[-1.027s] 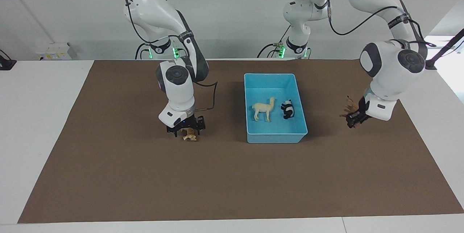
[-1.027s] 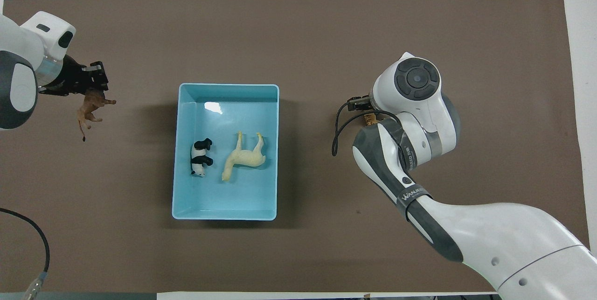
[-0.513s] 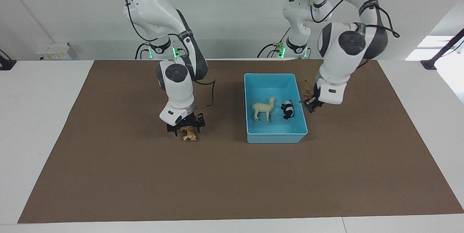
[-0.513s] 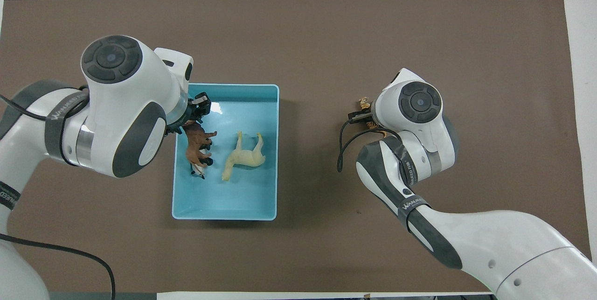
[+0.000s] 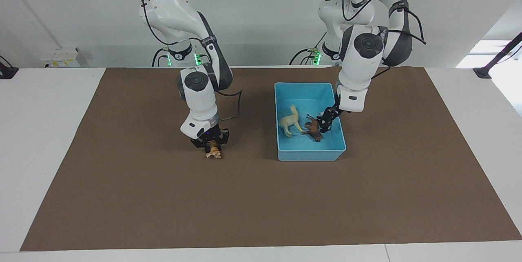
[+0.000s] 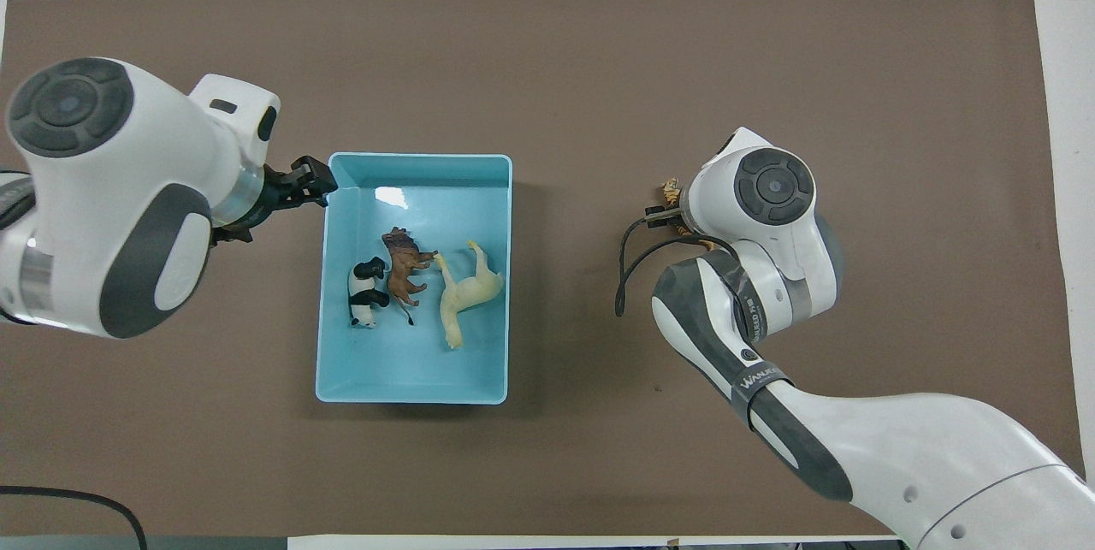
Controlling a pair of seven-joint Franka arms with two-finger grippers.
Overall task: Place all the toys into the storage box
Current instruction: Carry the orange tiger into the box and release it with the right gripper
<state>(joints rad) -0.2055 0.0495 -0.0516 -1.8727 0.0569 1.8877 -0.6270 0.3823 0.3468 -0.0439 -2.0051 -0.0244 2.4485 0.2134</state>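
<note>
The brown mat (image 5: 163,205) is spread over the white table (image 5: 45,131). The left arm is bent down over the storage box (image 6: 412,387), a light blue low-walled bin; the left gripper (image 5: 327,120) is held at the box's wall toward the left arm's end, its fingers seen parted and nothing between them. The right arm is folded steeply down toward its own end of the mat, and the right gripper (image 5: 210,143) is set low on the orange striped tiger (image 5: 213,154), fingers at either side of it; a firm grip cannot be told. Inside the box three toys are seen: the cream-white llama (image 6: 466,293), the brown lion (image 6: 404,268) beside it, and the black-and-white panda (image 6: 366,292) beside the lion.
</note>
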